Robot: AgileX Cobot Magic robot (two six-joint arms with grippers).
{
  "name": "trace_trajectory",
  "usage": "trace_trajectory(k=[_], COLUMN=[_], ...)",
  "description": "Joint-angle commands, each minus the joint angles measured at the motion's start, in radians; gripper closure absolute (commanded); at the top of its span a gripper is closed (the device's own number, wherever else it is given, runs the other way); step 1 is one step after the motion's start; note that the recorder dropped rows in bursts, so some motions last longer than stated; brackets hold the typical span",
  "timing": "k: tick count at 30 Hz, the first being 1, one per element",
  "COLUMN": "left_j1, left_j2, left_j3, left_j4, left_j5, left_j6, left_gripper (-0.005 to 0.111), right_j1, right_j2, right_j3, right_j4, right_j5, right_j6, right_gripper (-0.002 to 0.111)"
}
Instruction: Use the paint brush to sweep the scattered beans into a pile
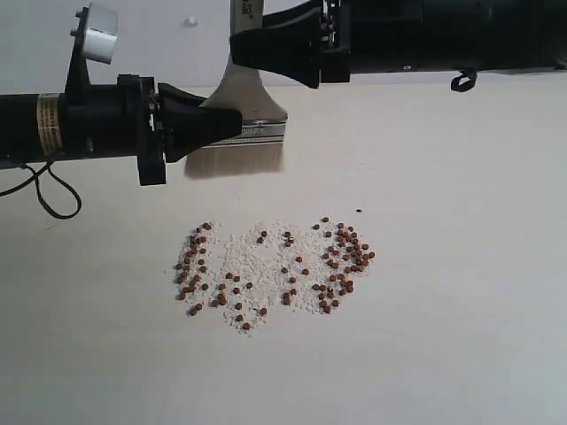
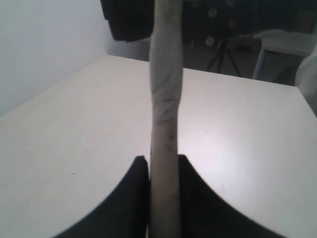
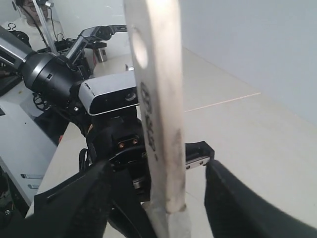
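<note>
Reddish-brown round beans (image 1: 275, 270) lie spread among whitish crumbs (image 1: 257, 266), not heaped; the sweeping looks all ahead. Farther off stands the wide pale-wood, cream-bristled paint brush (image 1: 252, 99). Left wrist: left gripper (image 2: 163, 163) clamped on its handle. Right wrist: right gripper (image 3: 158, 171), jaws apart around it.

Your paint brush (image 1: 248, 115) stands upright, bristles down, toward the far edge of the bench (image 1: 461, 310); mid-bench, reddish-brown beans (image 1: 292, 279) lie scattered loosely among whitish crumbs (image 1: 257, 261).
</note>
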Motion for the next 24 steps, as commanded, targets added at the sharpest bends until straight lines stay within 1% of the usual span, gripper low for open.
trace_trajectory(k=[1,4,10,13,15,16,18,24], left_j1=[-0.030,-0.045,-0.045,-0.045,-0.045,-0.045,-0.045,-0.045], left_j2=[-0.002,-0.002,-0.002,-0.002,-0.002,-0.002,-0.002,-0.002], left_j3=[-0.006,-0.006,-0.006,-0.006,-0.006,-0.006,-0.006,-0.006], left_j4=[-0.036,-0.043,-0.043,-0.043,-0.043,-0.043,-0.041,-0.039], left_j5=[-0.016,-0.016,-0.016,-0.016,-0.016,-0.016,-0.016,-0.016], left_j6=[0.004,0.012,0.015,0.020,0.020,0.020,0.020,0.020], left_gripper=[0.107,0.107,0.107,0.107,0.107,0.107,0.107,0.107], right_j1=[0.006,0.006,0.006,0.006,0.006,0.006,0.006,0.006], right_j2=[-0.006,-0.006,-0.006,-0.006,-0.006,-0.006,-0.006,-0.006], right_j3=[-0.008,-0.008,-0.008,-0.008,-0.008,-0.008,-0.008,-0.008], right_j4=[0.013,0.013,0.013,0.013,0.013,0.013,0.013,0.013], right_j5=[0.011,0.011,0.011,0.011,0.011,0.011,0.011,0.011], right_j6=[0.003,0.000,0.000,-0.007,-0.009,-0.019,-0.019,-0.041], right_gripper=[0.056,0.057,0.058,0.068,0.077,0.084,0.087,0.086])
